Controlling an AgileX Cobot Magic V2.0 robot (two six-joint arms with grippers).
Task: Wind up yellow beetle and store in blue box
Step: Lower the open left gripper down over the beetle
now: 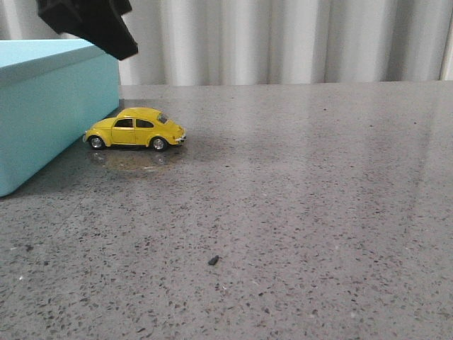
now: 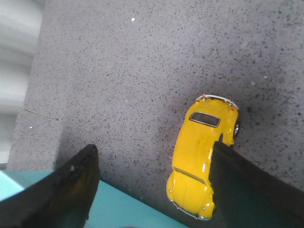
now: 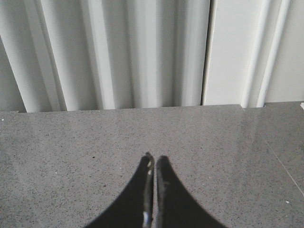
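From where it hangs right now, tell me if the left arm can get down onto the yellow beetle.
Probably yes. The left gripper hangs open above the yellow beetle, its fingers spread wider than the car. Nothing lies over the car; only the blue box stands close at its front end and could crowd one finger.

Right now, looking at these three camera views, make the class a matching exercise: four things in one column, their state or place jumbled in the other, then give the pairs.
Things
1. yellow beetle
2. blue box
3. left gripper
4. right gripper

States
A. fingers pressed together over bare tabletop
B. standing on its wheels beside the box
C. open, above the toy car
D. at the table's left edge in the front view

Pairs: 1-B, 2-D, 3-C, 4-A
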